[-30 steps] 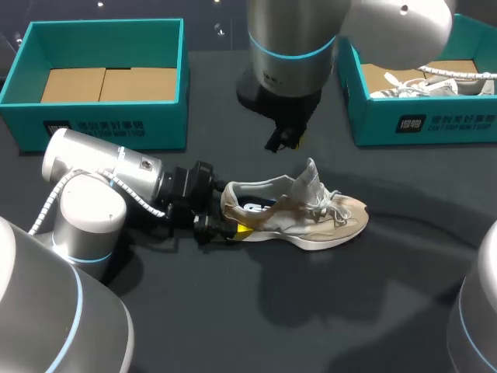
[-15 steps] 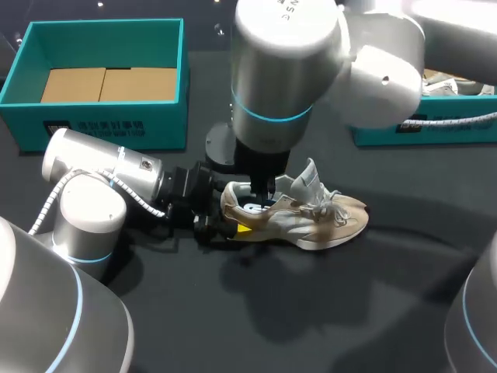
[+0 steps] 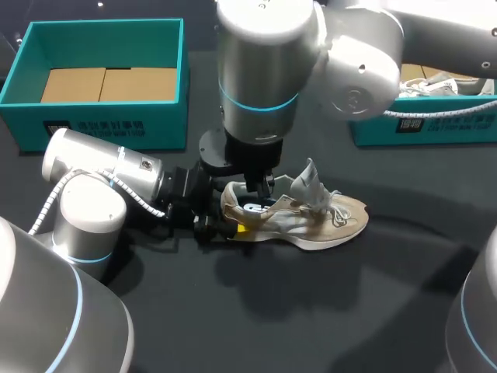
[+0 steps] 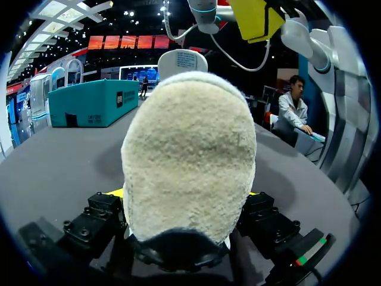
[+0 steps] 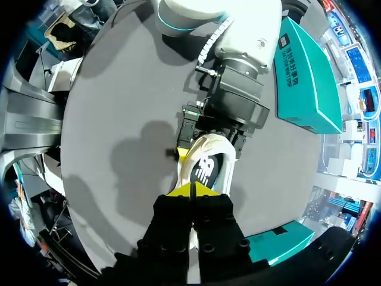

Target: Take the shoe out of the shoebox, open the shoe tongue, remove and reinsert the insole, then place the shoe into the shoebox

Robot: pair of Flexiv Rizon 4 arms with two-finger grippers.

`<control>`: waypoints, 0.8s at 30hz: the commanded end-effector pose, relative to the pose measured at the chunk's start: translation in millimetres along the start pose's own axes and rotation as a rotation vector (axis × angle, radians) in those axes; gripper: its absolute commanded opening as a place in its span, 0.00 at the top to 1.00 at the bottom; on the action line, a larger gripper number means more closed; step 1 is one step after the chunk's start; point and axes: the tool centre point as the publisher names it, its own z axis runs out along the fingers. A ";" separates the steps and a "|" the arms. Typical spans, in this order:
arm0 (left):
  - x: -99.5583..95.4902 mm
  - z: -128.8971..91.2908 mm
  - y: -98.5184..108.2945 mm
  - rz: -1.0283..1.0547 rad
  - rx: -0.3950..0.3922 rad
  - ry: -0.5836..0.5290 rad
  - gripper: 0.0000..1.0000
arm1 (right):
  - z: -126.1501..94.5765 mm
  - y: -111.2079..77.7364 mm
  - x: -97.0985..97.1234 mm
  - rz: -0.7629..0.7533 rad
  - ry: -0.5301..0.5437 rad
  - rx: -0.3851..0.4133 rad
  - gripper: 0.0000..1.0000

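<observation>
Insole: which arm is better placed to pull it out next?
Right. The right gripper hangs directly over the shoe opening, above the insole. The left gripper is clamped on the heel, steadying the shoe.

The head camera sits high behind the robot, looking down on the table, with the shoe toward 4 o'clock of centre. The left wrist camera lies low, close behind the shoe, facing along the table. The right wrist camera looks straight down into it from close above. All three share the shoe.

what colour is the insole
The insole is black with a white mark, clearest in right wrist view.
</observation>
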 end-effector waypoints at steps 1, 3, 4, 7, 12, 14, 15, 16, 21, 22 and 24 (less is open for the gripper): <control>0.5 2.6 2.7 0.000 -0.002 0.001 1.00 | 25.6 -2.4 -3.9 0.021 0.002 -0.008 1.00; 0.5 2.6 2.7 0.000 -0.002 0.001 1.00 | 35.9 -6.2 -6.7 0.057 -0.007 -0.003 1.00; 0.5 2.6 2.7 0.000 -0.002 0.001 1.00 | 38.1 -11.5 -8.7 0.102 -0.023 -0.015 1.00; 0.5 2.6 2.7 0.000 -0.002 0.001 1.00 | 38.1 -11.5 -8.7 0.102 -0.023 -0.015 1.00; 0.5 2.6 2.7 0.000 -0.002 0.001 1.00 | 38.1 -11.5 -8.7 0.102 -0.023 -0.015 1.00; 0.5 2.6 2.7 0.000 -0.002 0.001 1.00 | 38.1 -11.5 -8.7 0.102 -0.023 -0.015 1.00; 0.5 2.6 2.7 0.000 -0.002 0.001 1.00 | 38.1 -11.5 -8.7 0.102 -0.023 -0.015 1.00; 0.5 2.6 2.7 0.000 -0.002 0.001 1.00 | 38.1 -11.5 -8.7 0.102 -0.023 -0.015 1.00; 0.5 2.6 2.7 0.000 -0.002 0.001 1.00 | 56.5 -5.2 -16.1 0.121 -0.032 -0.010 1.00; 0.5 2.6 2.7 0.000 -0.002 0.001 1.00 | 60.4 -4.3 -17.3 0.128 -0.038 -0.007 1.00; 0.5 2.6 2.7 0.000 -0.002 0.001 1.00 | 66.4 -3.5 -19.2 0.126 -0.043 -0.007 1.00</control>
